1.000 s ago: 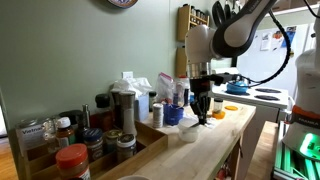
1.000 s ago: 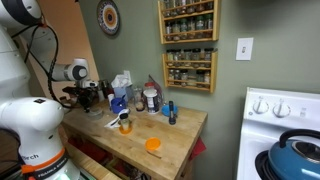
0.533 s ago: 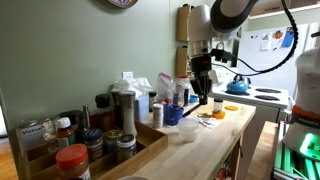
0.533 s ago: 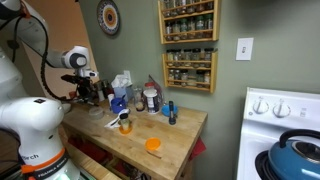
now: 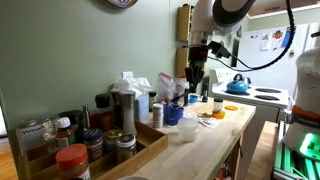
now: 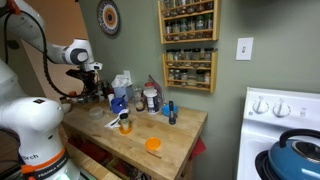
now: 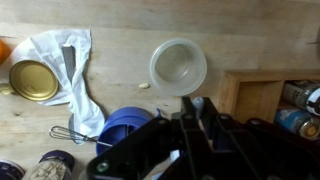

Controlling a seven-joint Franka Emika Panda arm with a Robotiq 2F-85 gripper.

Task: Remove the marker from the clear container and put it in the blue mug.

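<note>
Arm (image 5: 225, 15) had lifted since a second ago: the gripper (image 5: 193, 80) was low over the counter (image 5: 215, 145) then and now hung higher, shifted toward the wall-side edge. Looked like a clearance lift so the load could pass over the rims.

Blue mug (image 5: 173, 115) sat by the wall-side edge among jars. In the wrist view it lay just beside the fingers (image 7: 128, 128), so the gripper wasn't centred over it yet.

Clear container (image 7: 178, 65) stood nearer mid-counter, apart from the mug, upright and apparently empty.

Jaws were narrow, pinching a slim dark thing, most likely the marker (image 7: 193, 106), held at a slant, nearer level than upright. Pick looked done, place not yet.

Next move probably needed a small sideways correction, then a descent. Risk: clipping the mug rim or neighbouring jars.
</note>
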